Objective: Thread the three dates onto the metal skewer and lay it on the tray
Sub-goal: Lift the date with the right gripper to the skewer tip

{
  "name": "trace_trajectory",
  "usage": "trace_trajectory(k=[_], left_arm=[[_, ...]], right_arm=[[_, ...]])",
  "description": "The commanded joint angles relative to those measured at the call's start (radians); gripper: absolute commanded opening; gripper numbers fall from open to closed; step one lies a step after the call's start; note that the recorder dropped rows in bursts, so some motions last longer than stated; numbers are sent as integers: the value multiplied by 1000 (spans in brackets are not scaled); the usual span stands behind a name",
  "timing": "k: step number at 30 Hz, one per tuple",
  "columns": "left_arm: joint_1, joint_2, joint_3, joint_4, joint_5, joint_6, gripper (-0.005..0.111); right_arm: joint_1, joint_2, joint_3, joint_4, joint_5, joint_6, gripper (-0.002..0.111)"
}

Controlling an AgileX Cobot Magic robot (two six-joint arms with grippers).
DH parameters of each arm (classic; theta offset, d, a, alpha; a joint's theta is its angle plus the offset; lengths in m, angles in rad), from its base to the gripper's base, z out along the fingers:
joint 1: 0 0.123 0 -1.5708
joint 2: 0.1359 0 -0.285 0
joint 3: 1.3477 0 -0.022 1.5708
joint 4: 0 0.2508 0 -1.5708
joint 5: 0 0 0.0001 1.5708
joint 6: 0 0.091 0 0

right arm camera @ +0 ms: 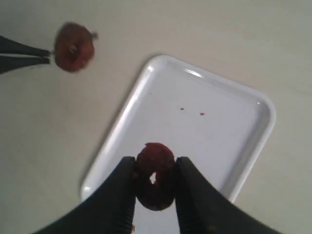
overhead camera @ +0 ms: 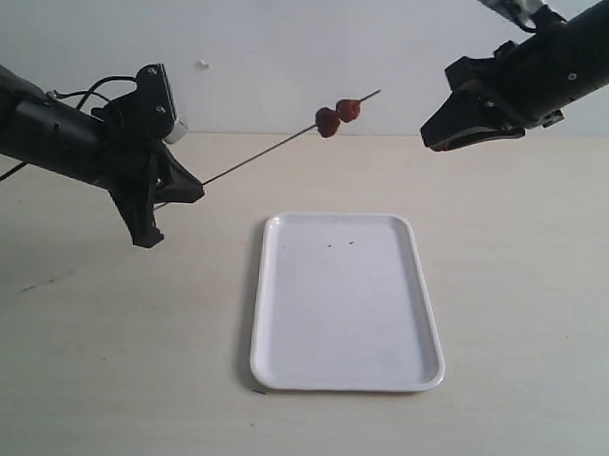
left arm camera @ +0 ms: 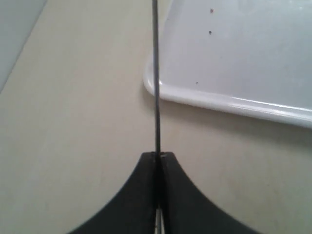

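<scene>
Skewer [overhead camera: 267,153] slants from clamped left hand [overhead camera: 193,190]; raised right hand [overhead camera: 435,139] pinches a date [right arm camera: 156,195].

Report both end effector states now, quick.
Left end effector: closed, holding the metal skewer.
Right end effector: closed on one date.
</scene>
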State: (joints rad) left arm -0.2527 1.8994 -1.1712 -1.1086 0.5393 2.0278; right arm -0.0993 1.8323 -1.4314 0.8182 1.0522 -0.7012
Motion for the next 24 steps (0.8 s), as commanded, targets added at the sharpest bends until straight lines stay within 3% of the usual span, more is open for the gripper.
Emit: trace_trajectory(k=[1,10,24], left_arm=[[-28,-1,-6,32,4,14,0],[-28,-1,-6,22,65,66,0],[-40,-1,-6,14,36,66,0]], right_arm=[[-47,-2,-13,123,54,-60,27],[-55,-2,-13,211,104,-85,27],[-55,0,-13,187,158,-83,27]])
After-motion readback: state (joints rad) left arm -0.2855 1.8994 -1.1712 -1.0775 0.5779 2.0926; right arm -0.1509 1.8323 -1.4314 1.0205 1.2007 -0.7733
